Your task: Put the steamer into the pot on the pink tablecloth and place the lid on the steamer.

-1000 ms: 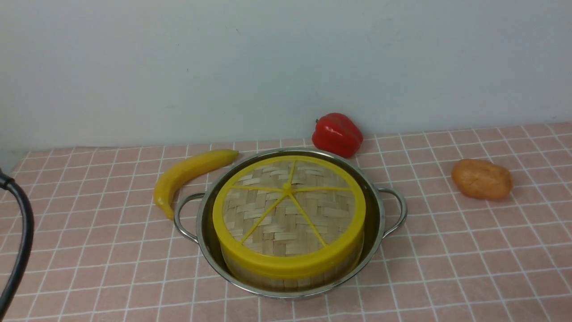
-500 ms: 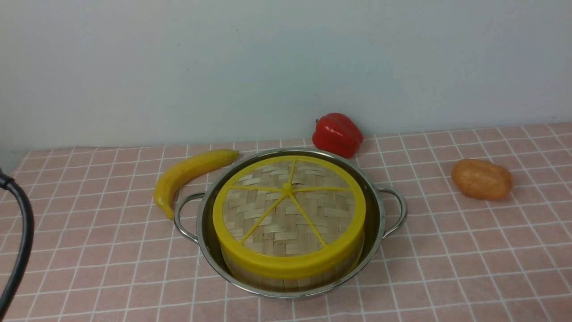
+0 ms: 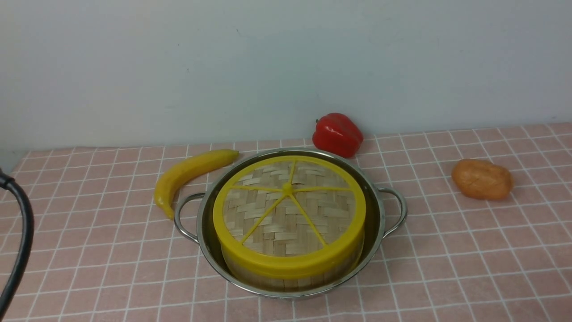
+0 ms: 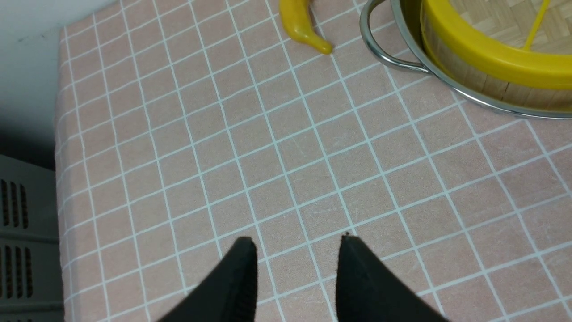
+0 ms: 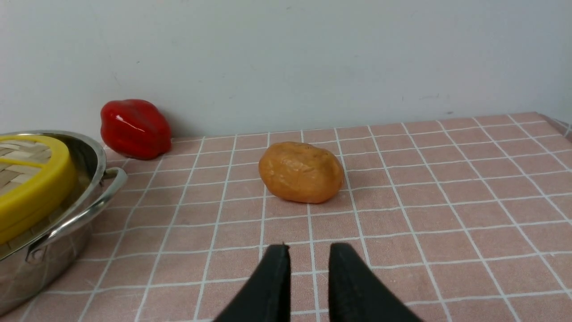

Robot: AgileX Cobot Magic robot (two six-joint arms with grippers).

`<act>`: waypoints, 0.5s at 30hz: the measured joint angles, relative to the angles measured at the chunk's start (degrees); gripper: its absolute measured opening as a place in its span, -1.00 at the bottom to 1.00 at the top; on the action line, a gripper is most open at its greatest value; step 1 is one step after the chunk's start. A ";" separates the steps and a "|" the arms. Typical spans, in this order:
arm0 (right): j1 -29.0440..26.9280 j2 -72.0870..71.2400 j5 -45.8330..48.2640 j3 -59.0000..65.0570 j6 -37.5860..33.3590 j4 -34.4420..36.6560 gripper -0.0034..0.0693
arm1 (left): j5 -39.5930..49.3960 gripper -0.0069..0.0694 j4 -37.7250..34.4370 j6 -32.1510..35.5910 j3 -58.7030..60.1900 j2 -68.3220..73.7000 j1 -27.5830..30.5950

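The steel pot (image 3: pixel 380 210) stands on the pink tablecloth (image 3: pixel 469 250). The steamer (image 3: pixel 286 281) sits inside it, only its bamboo wall showing. The woven lid (image 3: pixel 286 214) with its yellow rim lies flat on the steamer and hides the inside. Neither gripper shows in the front view. In the left wrist view my left gripper (image 4: pixel 297 241) is open and empty over bare cloth, apart from the banana's end (image 4: pixel 389 58) and the pot with its lid. In the right wrist view my right gripper (image 5: pixel 309 247) has a narrow gap, is empty, and the pot (image 5: pixel 85 179) is off to one side.
A yellow banana (image 3: pixel 187 172) lies just left of the pot. A red pepper (image 3: pixel 337 134) sits behind it by the wall. An orange potato (image 3: pixel 481 179) lies to the right, ahead of the right gripper (image 5: pixel 300 172). A black cable (image 3: pixel 18 250) hangs at the left edge.
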 joint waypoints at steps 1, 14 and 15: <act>0.00 0.00 0.00 0.00 0.00 0.00 -0.49 | -0.05 -0.18 -0.95 -0.54 0.05 -0.45 0.64; 0.00 0.00 0.07 0.00 0.00 0.11 -0.39 | -13.37 -0.18 -9.25 -1.53 4.11 -23.77 12.72; 0.00 0.00 0.11 0.00 0.00 0.11 -0.38 | -17.02 -0.18 -9.25 -1.20 6.82 -26.64 13.28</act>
